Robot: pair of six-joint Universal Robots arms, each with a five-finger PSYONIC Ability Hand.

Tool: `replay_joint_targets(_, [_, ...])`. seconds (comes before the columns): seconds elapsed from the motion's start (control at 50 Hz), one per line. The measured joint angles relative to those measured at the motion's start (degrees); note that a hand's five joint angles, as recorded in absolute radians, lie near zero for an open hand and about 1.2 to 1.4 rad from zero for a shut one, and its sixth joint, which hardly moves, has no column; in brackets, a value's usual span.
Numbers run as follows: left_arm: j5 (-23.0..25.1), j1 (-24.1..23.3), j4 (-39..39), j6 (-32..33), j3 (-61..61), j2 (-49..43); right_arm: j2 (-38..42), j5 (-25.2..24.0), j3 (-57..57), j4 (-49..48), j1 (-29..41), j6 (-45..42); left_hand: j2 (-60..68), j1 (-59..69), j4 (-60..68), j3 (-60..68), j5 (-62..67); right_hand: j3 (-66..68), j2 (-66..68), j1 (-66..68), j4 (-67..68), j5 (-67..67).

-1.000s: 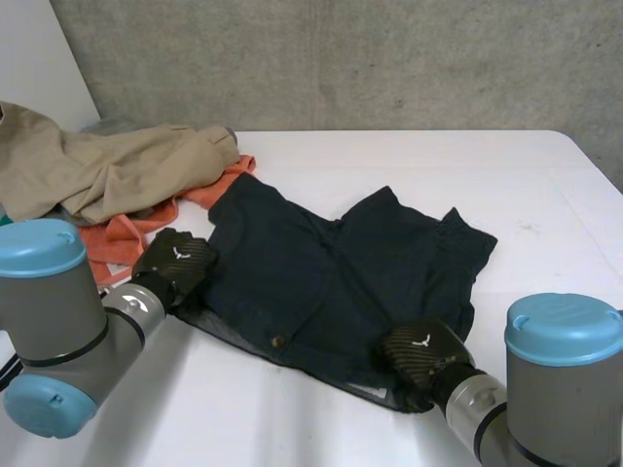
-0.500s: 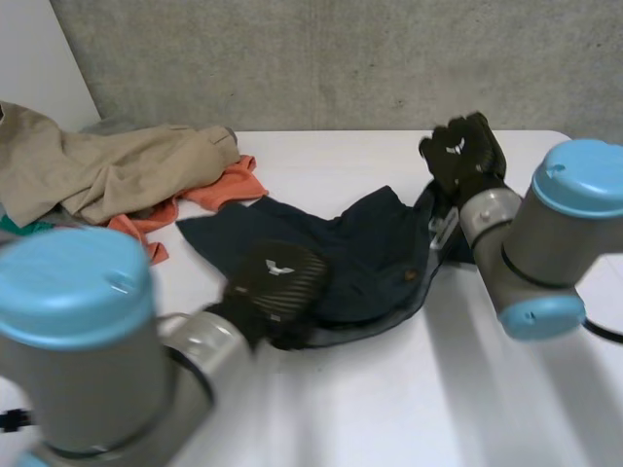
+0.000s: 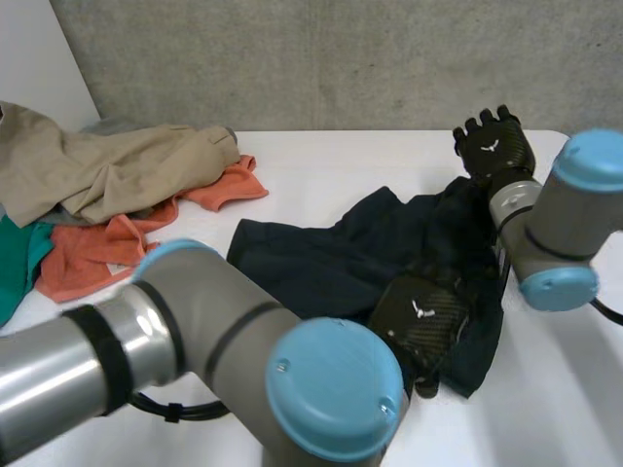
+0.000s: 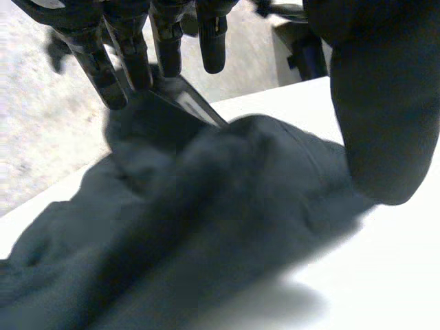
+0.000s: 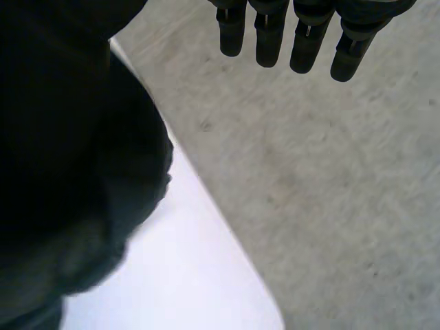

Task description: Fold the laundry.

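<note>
Left arm swung further across since half a second ago; left hand (image 3: 423, 316) lay on the near right part of the dark navy shorts (image 3: 331, 258), fingers (image 4: 103, 62) straight, waistband at their tips. Right hand (image 3: 494, 146) hung raised over the shorts' far edge, fingers spread, holding nothing. Shorts lay bunched right of centre on the white table (image 3: 321, 161), with the tan garment (image 3: 107, 165) well apart.

Navy shorts (image 3: 331, 258) crumpled; tan, orange clothes (image 3: 107, 175) heaped nearby.
</note>
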Motion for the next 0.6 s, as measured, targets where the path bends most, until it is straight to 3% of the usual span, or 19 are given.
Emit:
replay_joint_targets(0.24, [2.68, 9.75, -2.74, 0.34, -6.7, 15.37, -11.78, 1.54, -0.77, 30.64, -0.23, 8.07, 0.0, 0.0, 0.0, 0.0, 0.0, 0.0, 0.0, 0.0, 0.0, 0.0])
replay_joint_targets(0.42, [8.95, 19.91, -7.34, 2.06, -10.09, 17.78, -17.97, 1.36, 3.54, 36.95, -0.19, 15.63, 0.08, 0.07, 0.12, 0.0, 0.17, 0.18, 0.16, 0.01, 0.16, 0.08])
replay_joint_targets(0.6, [10.53, 30.77, -8.12, 11.0, -15.84, 12.99, -25.76, -0.49, 16.92, 40.46, 0.35, 18.24, 2.85, 2.55, 2.98, 2.15, 3.22, 4.27, 4.07, 2.28, 3.8, 3.84])
